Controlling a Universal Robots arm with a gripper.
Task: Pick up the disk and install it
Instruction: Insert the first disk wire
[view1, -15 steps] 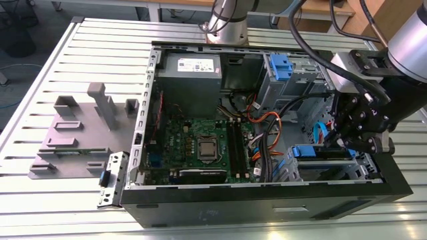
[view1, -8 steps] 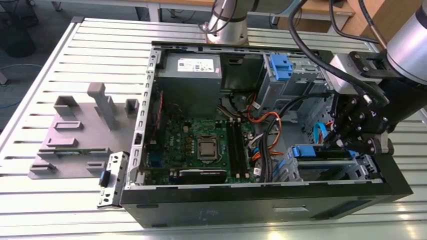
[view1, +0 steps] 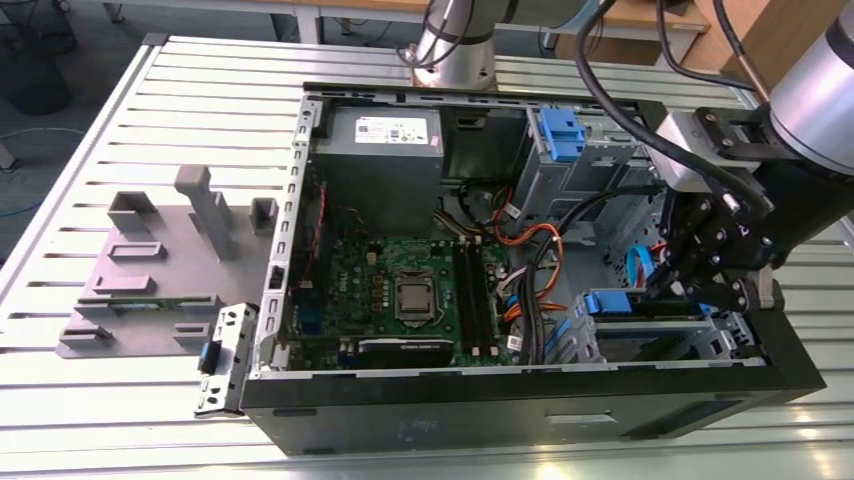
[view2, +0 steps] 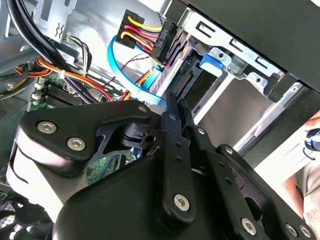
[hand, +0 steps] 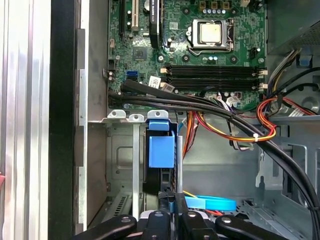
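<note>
I have the gripper (view1: 707, 275) at the drive cage (view1: 654, 335) in the computer case (view1: 534, 400), fingers pressed together on the disk (hand: 161, 150), which already stands edge-on in its slot there; by my judgement only final seating is left.

We see an open black computer case (view1: 534, 405) lying on a slatted metal table (view1: 160, 110), its green motherboard (view1: 400, 295) exposed at centre frame. A grey power supply (view1: 380, 150) sits at the upper middle, beside a blue plastic latch piece (view1: 561, 133). At the right, the arm's black gripper (view1: 714, 285) reaches down into the drive cage, just above the blue-framed disk (view1: 625, 303) seated there. A grey fixture (view1: 154, 265) rests on the table at the left.
</note>
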